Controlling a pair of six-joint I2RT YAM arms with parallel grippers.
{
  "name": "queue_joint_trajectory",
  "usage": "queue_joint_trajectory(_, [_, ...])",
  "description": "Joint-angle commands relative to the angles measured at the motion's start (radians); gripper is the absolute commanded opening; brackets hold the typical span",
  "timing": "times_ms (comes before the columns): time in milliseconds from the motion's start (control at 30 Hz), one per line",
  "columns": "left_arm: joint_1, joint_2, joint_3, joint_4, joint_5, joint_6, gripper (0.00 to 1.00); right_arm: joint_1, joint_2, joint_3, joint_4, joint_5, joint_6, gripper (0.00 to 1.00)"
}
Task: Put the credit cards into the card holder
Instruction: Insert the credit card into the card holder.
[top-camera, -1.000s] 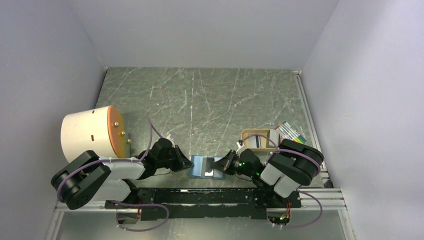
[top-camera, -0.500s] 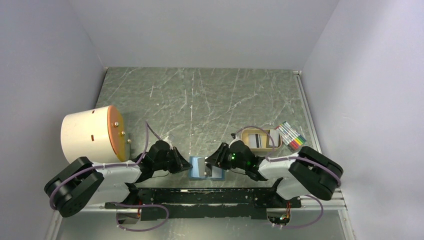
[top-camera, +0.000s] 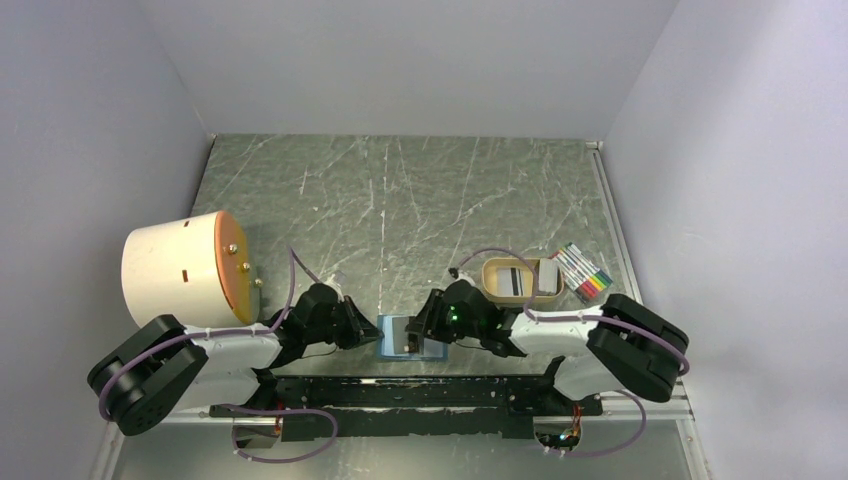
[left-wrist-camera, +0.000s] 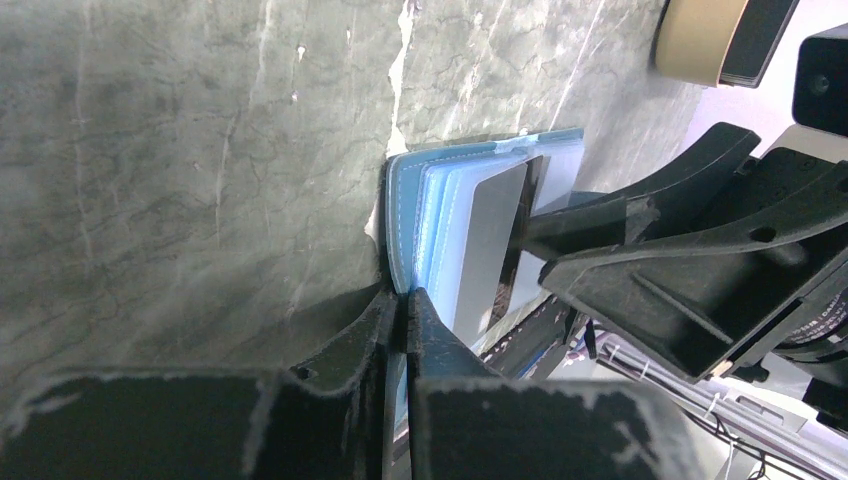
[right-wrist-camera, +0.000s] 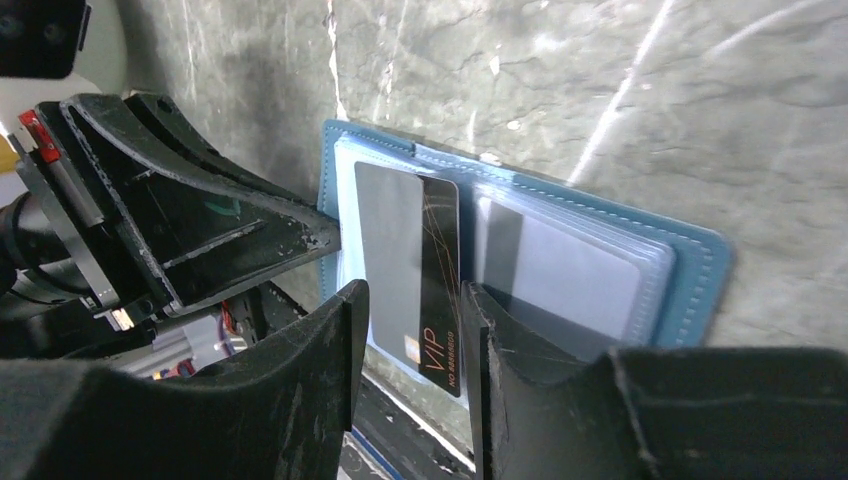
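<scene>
Teal-blue card holder (top-camera: 430, 350) lies opened flat on the grey-green, white-veined table (top-camera: 400, 200), low in the middle of the top view, between the tips of the two arms. It looks soft and leather-like, with pale stitching round its rounded corners and glossy, clear plastic sleeves stacked inside. Its long axis runs left to right in that view.

VIP card (right-wrist-camera: 410, 250) is a thin, stiff rectangle, dark with a grey sheen, fine gold lines and gold lettering. It rests on the holder's left half in the right wrist view. Its long axis crosses the holder's, running from the upper middle of that frame down toward the bottom edge, with the lettered end lowest.

The left gripper (left-wrist-camera: 402, 298), matte black plastic, has its fingers pressed together, pinching the holder's stitched edge. The right gripper (right-wrist-camera: 410, 295) has its fingers spread, one along each long side of the VIP card. Whether they touch it cannot be told.

At the middle right of the top view, a tan oval tray (top-camera: 487, 280) holds a pale striped card (top-camera: 513, 281). A pack of coloured markers (top-camera: 585, 272) lies just beside it. A white drum (top-camera: 175, 265) with an orange end sits at the left.
</scene>
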Motion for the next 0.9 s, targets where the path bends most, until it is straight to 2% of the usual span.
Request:
queue_joint_trajectory(0, [-0.009,-0.001,0.001,0.032,0.006,0.015,0.09,0.042,0.071,0.018,-0.014,0.002,0.004,0.43])
queue_joint_trajectory(233, [-0.014,-0.027,-0.011,0.034,-0.002,-0.011,0.09,0.055,0.173,0.030,0.150,-0.081,-0.005,0.41])
queue_joint_trajectory(400, [-0.018,-0.075,0.008,-0.017,-0.007,0.006,0.09,0.050,0.167,0.042,0.154,-0.093,-0.045,0.40])
queue_joint_trajectory(533, [-0.018,-0.129,0.036,-0.104,-0.032,0.034,0.09,0.051,0.188,0.094,0.064,-0.079,-0.074,0.45])
queue_joint_trajectory(633, [-0.019,-0.153,0.037,-0.122,-0.034,0.048,0.09,0.049,0.138,0.079,0.009,-0.050,-0.055,0.48])
queue_joint_trajectory(767, [-0.019,-0.162,0.037,-0.132,-0.040,0.047,0.09,0.049,0.072,0.117,-0.151,0.006,-0.088,0.49])
queue_joint_trajectory(867, [-0.019,-0.169,0.034,-0.132,-0.046,0.046,0.09,0.051,0.042,0.101,-0.132,0.012,-0.090,0.49])
